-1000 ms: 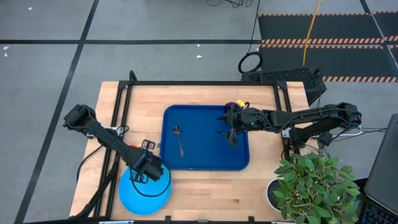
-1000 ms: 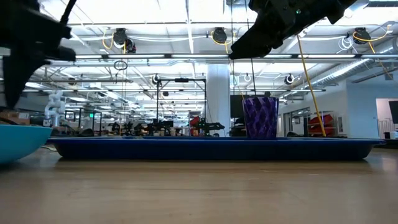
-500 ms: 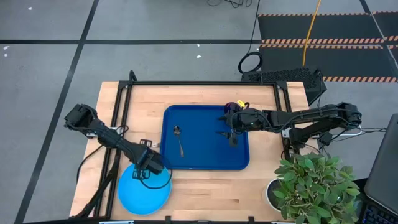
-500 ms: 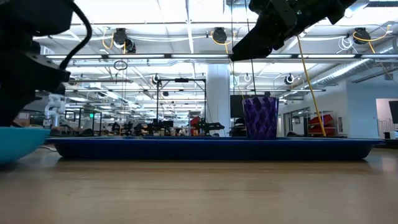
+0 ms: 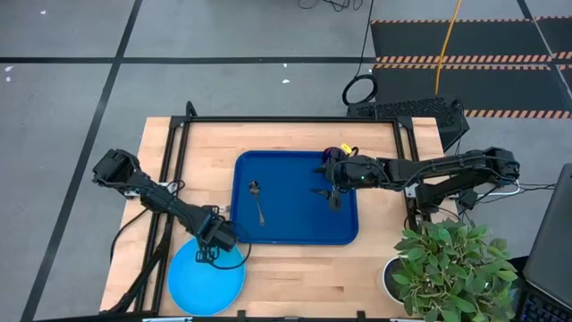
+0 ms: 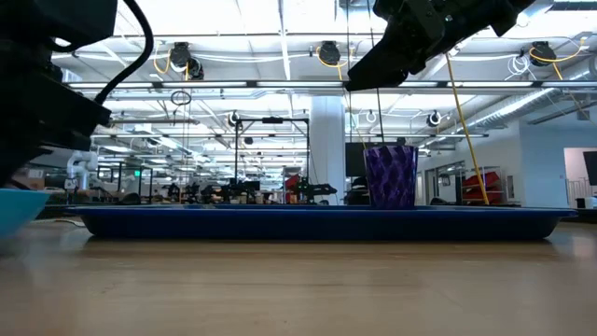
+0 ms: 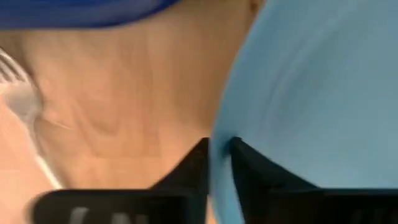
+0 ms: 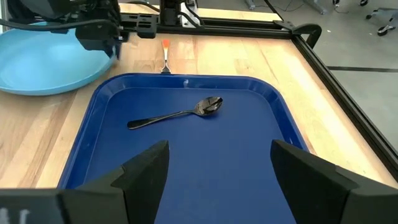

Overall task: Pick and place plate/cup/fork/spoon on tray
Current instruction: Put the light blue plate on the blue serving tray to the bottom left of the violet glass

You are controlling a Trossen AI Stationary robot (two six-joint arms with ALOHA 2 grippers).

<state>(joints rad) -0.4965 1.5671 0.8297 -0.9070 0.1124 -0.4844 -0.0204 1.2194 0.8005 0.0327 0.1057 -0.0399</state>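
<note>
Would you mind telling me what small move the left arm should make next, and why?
Probably lift the plate slightly. The left end effector grips its rim, fingers either side, yet the plate lies on the table beside the tray, whose raised rim it must clear.

My work surface is a light wooden table (image 5: 286, 264) with a black metal frame (image 5: 295, 120) running along its far edge and down both sides. Resting flat near its middle is the tray (image 5: 295, 228), dark blue with a raised rim. Off the tray's near left corner lies the plate (image 5: 207, 284), sky-blue, close to the table's front edge and just beside the tray without overlapping it. The fork (image 8: 166, 56) lies on the bare wood beside the tray's left rim, orange-red handle pointing away from the tray.
</note>
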